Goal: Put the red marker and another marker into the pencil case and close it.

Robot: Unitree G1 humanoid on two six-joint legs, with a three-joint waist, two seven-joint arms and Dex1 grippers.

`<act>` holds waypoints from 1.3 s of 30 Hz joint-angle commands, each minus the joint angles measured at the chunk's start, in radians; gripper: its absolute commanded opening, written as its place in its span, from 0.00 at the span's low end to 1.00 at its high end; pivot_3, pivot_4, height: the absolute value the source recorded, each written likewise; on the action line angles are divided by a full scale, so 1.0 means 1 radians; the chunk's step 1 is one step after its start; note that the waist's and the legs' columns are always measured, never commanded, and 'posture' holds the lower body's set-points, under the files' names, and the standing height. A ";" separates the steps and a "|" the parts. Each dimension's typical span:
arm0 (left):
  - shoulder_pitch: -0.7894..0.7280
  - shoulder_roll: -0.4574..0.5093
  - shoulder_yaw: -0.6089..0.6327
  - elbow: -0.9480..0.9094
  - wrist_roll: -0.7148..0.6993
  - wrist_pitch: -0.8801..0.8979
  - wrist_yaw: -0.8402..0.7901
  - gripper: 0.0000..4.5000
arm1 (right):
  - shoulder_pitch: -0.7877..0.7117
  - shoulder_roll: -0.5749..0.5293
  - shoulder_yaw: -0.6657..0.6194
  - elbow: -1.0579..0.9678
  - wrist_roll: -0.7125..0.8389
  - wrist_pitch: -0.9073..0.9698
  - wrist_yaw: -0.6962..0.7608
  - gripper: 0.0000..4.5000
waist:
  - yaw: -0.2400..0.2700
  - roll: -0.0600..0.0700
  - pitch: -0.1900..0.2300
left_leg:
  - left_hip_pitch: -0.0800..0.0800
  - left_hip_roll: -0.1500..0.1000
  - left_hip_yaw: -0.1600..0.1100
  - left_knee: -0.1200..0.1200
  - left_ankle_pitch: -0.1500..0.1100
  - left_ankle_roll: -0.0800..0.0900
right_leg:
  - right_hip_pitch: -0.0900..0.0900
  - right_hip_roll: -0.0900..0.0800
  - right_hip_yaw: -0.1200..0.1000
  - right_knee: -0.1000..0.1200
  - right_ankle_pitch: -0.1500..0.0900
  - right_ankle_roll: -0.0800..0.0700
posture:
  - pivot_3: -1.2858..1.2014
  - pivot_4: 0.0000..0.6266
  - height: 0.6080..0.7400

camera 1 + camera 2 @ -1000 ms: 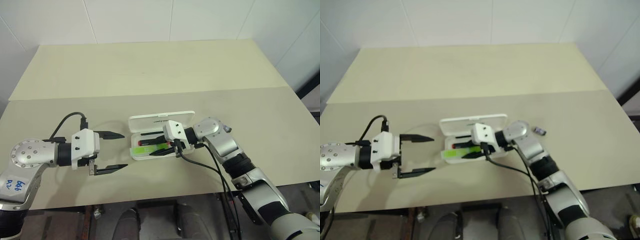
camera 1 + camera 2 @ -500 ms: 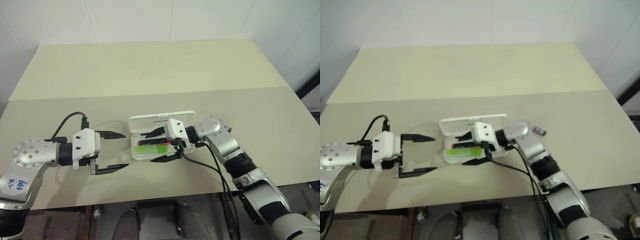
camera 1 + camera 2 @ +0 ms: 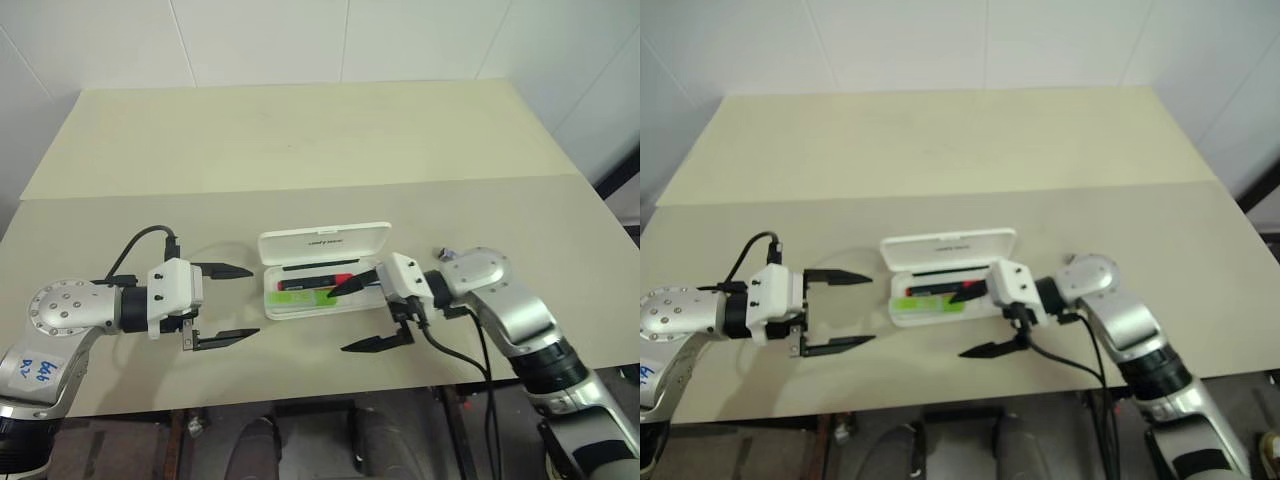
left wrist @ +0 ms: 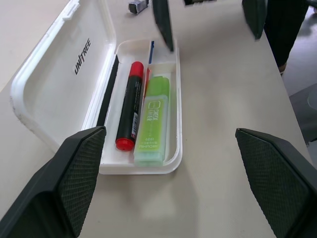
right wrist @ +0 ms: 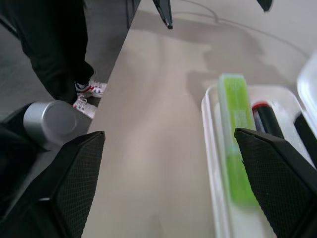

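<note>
While the pencil case is lying open on the tabletop with its lid tilted back at an angle, you are risking a bad close: the lid may jam if a marker is riding up on the tray's edge, and the light case may skid away if you are pushing the lid from one side only. The red marker and the lime-green highlighter are lying side by side in the tray, touching or nearly so, beside thin pens along the hinge side. Your right end effector is hanging just beside the case's right end with its fingers spread wide and holding nothing; your left end effector is hovering near the left end, equally wide and empty. Counting: one case, two markers inside, two end effectors, one small dark bit (what it is, I cannot tell) on the tabletop beyond the case
</note>
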 commanded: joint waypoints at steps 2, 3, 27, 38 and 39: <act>-0.009 0.014 0.016 0.000 0.000 -0.025 -0.014 1.00 | 0.045 -0.062 -0.100 -0.077 0.055 0.039 -0.035 0.98 | -0.002 0.000 0.000 | 0.000 0.000 0.000 0.000 0.000 0.000 | 0.000 0.000 0.000 0.000 0.000 0.000 | 0.52 0.24 1.00; -0.006 0.018 0.021 0.005 -0.001 -0.029 -0.020 1.00 | 0.056 -0.078 -0.127 -0.074 0.060 0.042 -0.048 0.98 | -0.001 0.000 0.000 | 0.000 0.000 0.000 0.000 0.000 0.000 | 0.000 0.000 0.000 0.000 0.000 0.000 | 0.52 0.24 1.00; 0.015 0.018 0.074 0.152 -0.008 -0.127 -0.080 0.58 | 0.060 -0.141 -0.268 0.061 0.046 -0.035 -0.170 0.99 | -0.001 0.000 0.000 | 0.000 0.000 0.001 0.000 0.000 0.000 | 0.000 0.000 0.001 0.000 0.000 0.000 | 0.52 0.24 1.00; -0.022 -0.023 -0.009 0.194 0.059 -0.149 -0.051 0.02 | 0.061 -0.162 -0.277 0.073 0.041 -0.037 -0.185 0.99 | 0.000 0.000 0.000 | 0.000 0.000 0.001 0.000 0.000 0.000 | 0.000 0.000 0.001 0.000 0.000 0.000 | 0.52 0.24 1.00; -0.030 -0.031 -0.025 0.198 0.068 -0.148 -0.046 0.02 | 0.060 -0.162 -0.276 0.070 0.041 -0.035 -0.188 0.99 | 0.000 0.000 0.000 | 0.000 0.000 0.001 0.000 0.000 0.000 | 0.000 0.000 0.001 0.000 0.000 0.000 | 0.52 0.24 1.00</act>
